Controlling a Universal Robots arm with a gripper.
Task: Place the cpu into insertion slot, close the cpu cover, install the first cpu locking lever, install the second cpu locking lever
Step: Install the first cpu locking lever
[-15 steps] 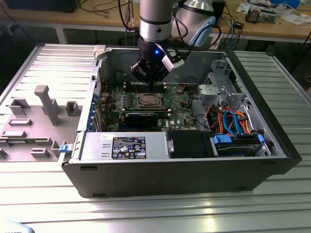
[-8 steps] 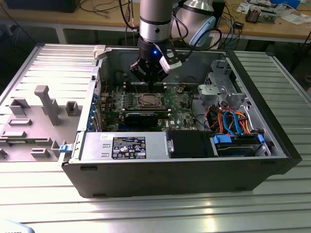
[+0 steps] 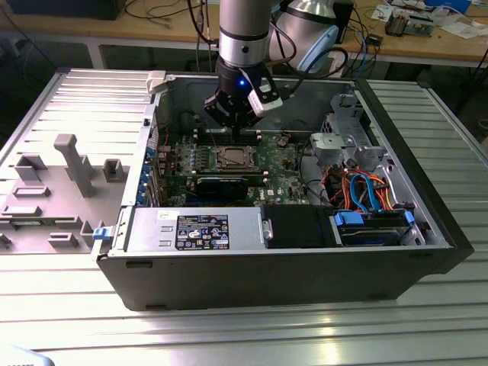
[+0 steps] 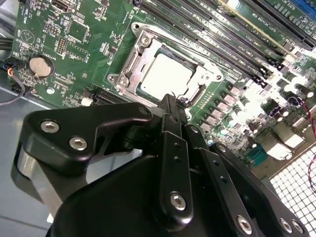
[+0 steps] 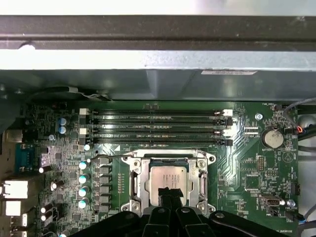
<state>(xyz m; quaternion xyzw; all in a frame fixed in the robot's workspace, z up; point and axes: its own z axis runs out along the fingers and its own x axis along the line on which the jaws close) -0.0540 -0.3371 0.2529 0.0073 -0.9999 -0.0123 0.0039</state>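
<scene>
Arm: reaches down into an open computer case (image 3: 427, 229) lying on a ribbed metal table (image 3: 252, 335).
Gripper (image 3: 242, 128): hangs over the far part of the board in the exterior view; fingertips drawn together to a narrow black tip in both wrist views (image 4: 174, 101) (image 5: 169, 193), nothing seen between them.
Tip position: raised above the socket, not touching it.
Cpu (image 5: 168, 178): seated flat in the slot, dull silver top showing; also seen in the second wrist view (image 4: 165, 75).
Slot (image 5: 134, 183): square socket on the green board (image 5: 247, 148), next to the long black memory slots (image 5: 155, 127).
Cover (image 4: 143, 49): silver frame lying down flat around the cpu, chip showing through its window.
Levers: thin wire seen along the socket's side in the first wrist view; latched or not, cannot tell.
Coin cell (image 5: 272, 138): round, on the board beside the socket.
Cables (image 3: 366, 194): orange and blue, at the exterior view's right inside the case.
</scene>
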